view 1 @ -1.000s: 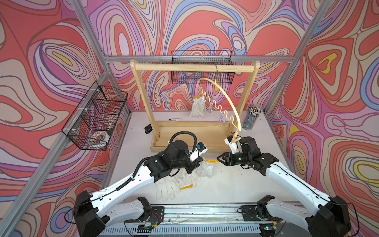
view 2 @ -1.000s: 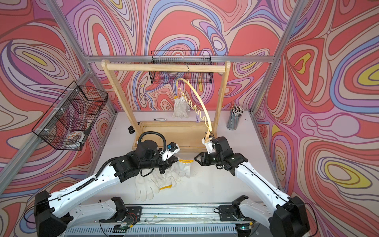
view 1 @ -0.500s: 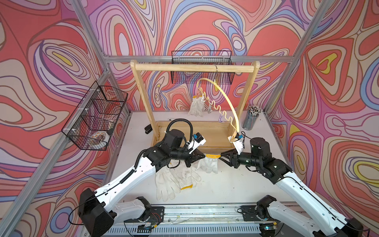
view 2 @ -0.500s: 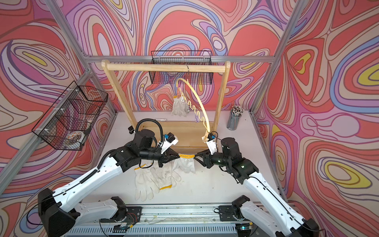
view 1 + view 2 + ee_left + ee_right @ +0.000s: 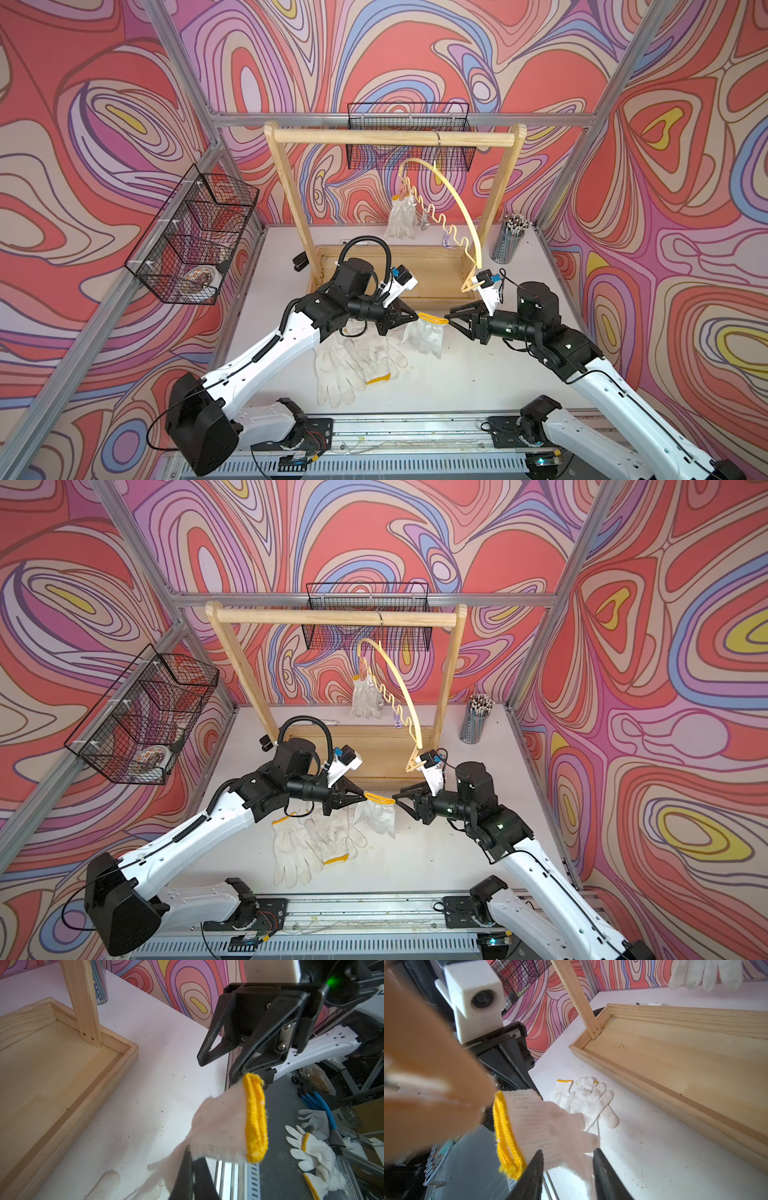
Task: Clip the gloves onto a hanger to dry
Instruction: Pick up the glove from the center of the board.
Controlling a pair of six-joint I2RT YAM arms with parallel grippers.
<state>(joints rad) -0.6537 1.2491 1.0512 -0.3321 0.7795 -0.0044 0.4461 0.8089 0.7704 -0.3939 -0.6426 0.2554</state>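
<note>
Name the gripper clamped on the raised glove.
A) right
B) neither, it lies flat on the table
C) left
C: the left gripper is shut on the raised glove beside its yellow cuff, while the right gripper stands open at the cuff's far end.

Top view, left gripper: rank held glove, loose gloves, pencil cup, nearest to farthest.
1. held glove: pinched at the left gripper tip.
2. loose gloves: on the table, toward the arm bases.
3. pencil cup: back right corner.
</note>
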